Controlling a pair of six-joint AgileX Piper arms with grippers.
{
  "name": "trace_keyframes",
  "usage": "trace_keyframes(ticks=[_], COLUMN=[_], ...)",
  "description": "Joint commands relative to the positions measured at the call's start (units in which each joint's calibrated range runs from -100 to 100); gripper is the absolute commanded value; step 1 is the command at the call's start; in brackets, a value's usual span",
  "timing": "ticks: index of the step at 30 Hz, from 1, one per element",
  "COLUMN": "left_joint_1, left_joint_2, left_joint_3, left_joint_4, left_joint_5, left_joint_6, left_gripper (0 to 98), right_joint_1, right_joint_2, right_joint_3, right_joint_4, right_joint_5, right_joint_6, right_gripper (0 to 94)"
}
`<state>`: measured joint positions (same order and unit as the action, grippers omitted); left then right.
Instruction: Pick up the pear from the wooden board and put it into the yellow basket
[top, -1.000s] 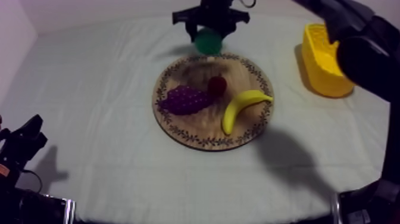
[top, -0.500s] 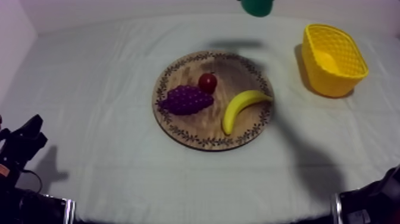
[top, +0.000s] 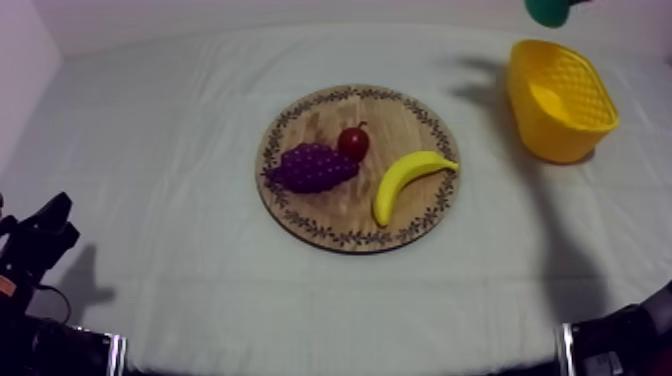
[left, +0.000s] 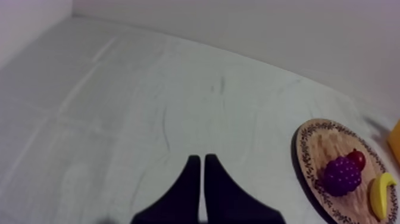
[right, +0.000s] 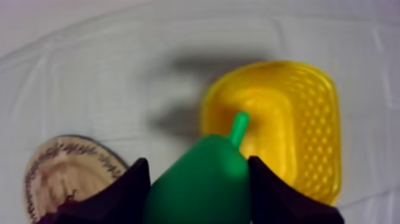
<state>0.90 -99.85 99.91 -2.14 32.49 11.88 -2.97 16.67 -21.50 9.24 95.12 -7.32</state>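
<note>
Right wrist view has the right gripper (right: 197, 167) clamped on the pear (right: 202, 184), which is held in the air above the cloth (right: 89, 77) with its stem toward the basket (right: 309, 113). The pear seems lined up with the basket's near rim rather than its middle. Letting go now could bounce it off the rim onto the cloth, and a drop from this height might also make it hop out. Top view adds what the wrist view lacks: the pear up at the frame's edge beyond the basket, and the board (top: 350, 238) with grapes (top: 312, 167), banana (top: 405, 180) and small red fruit (top: 352, 142). Left wrist view gives the left gripper (left: 201, 167), pressed together on nothing, over bare cloth well apart from the board.
</note>
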Motion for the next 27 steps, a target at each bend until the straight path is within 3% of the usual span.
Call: trace_keyframes(ticks=[1, 14, 27], left_joint_1=[0.0, 0.0, 0.0], left_joint_2=[0.0, 0.0, 0.0], left_joint_3=[0.0, 0.0, 0.0], left_joint_4=[0.01, 0.01, 0.01], left_joint_5=[0.0, 0.0, 0.0], left_joint_6=[0.0, 0.0, 0.0], left_gripper=[0.1, 0.1, 0.1], right_joint_1=[3.6, 9.4, 8.0], right_joint_2=[0.6, 5.4, 5.4], right_joint_3=[0.4, 9.1, 25.3], right_joint_4=[0.1, 0.7, 1.1], right_joint_5=[-0.9, -8.2, -15.9], right_joint_6=[0.5, 2.4, 3.9], right_gripper=[32.1, 33.6, 54.0])
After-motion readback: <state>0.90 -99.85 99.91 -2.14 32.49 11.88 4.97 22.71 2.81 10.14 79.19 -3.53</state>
